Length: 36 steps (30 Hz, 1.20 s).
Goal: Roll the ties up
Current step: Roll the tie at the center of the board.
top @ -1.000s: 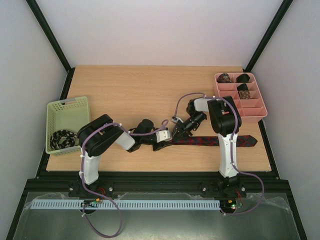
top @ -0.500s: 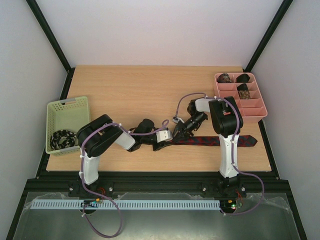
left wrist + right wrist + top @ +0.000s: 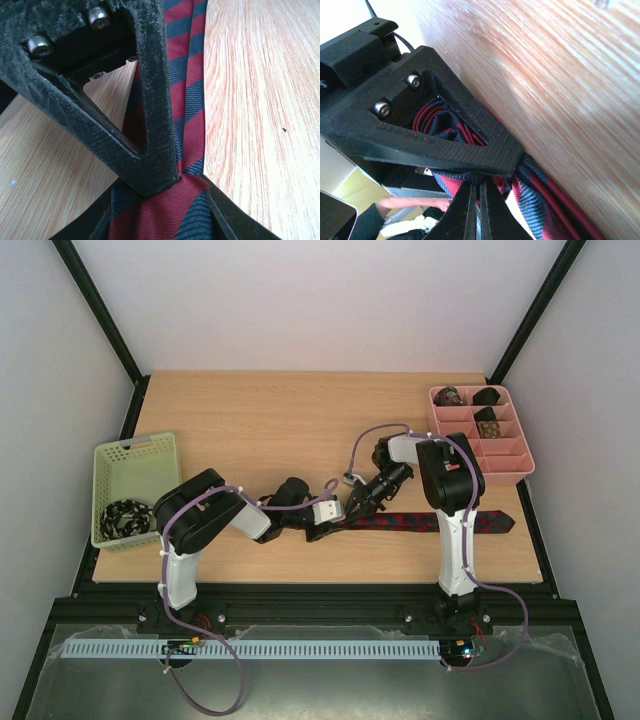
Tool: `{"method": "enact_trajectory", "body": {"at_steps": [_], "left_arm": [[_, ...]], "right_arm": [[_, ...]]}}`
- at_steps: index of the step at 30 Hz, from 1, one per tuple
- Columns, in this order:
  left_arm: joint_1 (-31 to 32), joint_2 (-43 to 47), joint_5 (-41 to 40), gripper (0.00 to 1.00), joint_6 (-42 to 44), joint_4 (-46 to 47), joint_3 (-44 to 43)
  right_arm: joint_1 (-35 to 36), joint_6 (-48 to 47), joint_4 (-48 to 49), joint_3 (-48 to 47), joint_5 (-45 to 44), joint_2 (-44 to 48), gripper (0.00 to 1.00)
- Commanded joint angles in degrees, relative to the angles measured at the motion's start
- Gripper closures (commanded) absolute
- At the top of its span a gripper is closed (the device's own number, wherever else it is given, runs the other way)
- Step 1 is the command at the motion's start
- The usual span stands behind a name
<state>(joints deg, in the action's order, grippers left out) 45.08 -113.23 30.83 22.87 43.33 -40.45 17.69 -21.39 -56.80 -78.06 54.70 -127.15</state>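
Down the near side of the wooden surface (image 3: 270, 420) lies the dark red tie (image 3: 415, 523) with navy stripes. It is stretched flat towards the right, and its wide end reaches the right edge beyond the right arm. Both arms meet over its left end, near the middle of the surface.

The left gripper (image 3: 335, 522) is clamped on that end. In its wrist view the striped fabric is bunched between its two fingers, and through the finger's open frame in the other wrist view you can see the cloth folded into loops. The right gripper (image 3: 479, 192) has its fingers drawn together, tips down on the same bunch of tie right against the left one. I cannot tell whether any cloth is pinched between them.

At the left edge stands a pale green mesh basket (image 3: 135, 445) with a black-and-white patterned tie (image 3: 127, 518) heaped in its near end. At the far right sits a pink divided tray (image 3: 500, 468). Coiled ties fill its far compartments, two dark ones (image 3: 449, 396) side by side and a brownish one (image 3: 487, 427) just nearer.
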Motion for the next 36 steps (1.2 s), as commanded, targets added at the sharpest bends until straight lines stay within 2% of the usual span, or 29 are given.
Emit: {"method": "enact_trajectory", "body": {"at_steps": [1,9,13,20,22,24,29,32,36], "left_arm": [[0.7,-1.3,-1.9,0.61,0.0,-8.8,1.3],[-0.9,1.3,2.3,0.40,-1.5,-3.7,2.6],[-1.2,2.0,4.4,0.38,-3.3,-0.9,3.0],[-1.1,-0.6,7.2,0.36,-11.7,4.5,1.0],[-1.1,-1.7,7.4,0.42,-12.9,5.3,0.4],[-0.8,-2.2,6.7,0.53,-11.9,5.0,0.3],[0.7,-0.6,-1.2,0.70,-3.5,-5.9,-1.0],[0.7,0.5,-6.1,0.75,-0.4,-12.1,-0.7],[0.7,0.7,-9.7,0.76,1.9,-18.5,-0.7]], "right_arm": [[0.0,1.4,1.2,1.4,-6.4,-0.9,0.99],[-0.6,4.8,7.6,4.4,-13.6,-1.2,0.99],[-0.6,5.1,9.1,5.1,-15.1,-1.6,0.99],[-0.6,5.9,11.5,6.4,-16.0,-1.7,0.99],[-0.6,6.1,12.2,6.5,-16.1,-1.7,0.99],[-0.6,6.4,12.7,6.2,-16.0,-1.8,0.99],[-0.8,6.1,9.9,3.7,-14.7,0.2,0.98],[-2.1,4.9,5.3,2.5,-13.0,3.6,0.84],[-3.1,2.5,-2.9,0.2,-10.0,6.3,0.67]]}}
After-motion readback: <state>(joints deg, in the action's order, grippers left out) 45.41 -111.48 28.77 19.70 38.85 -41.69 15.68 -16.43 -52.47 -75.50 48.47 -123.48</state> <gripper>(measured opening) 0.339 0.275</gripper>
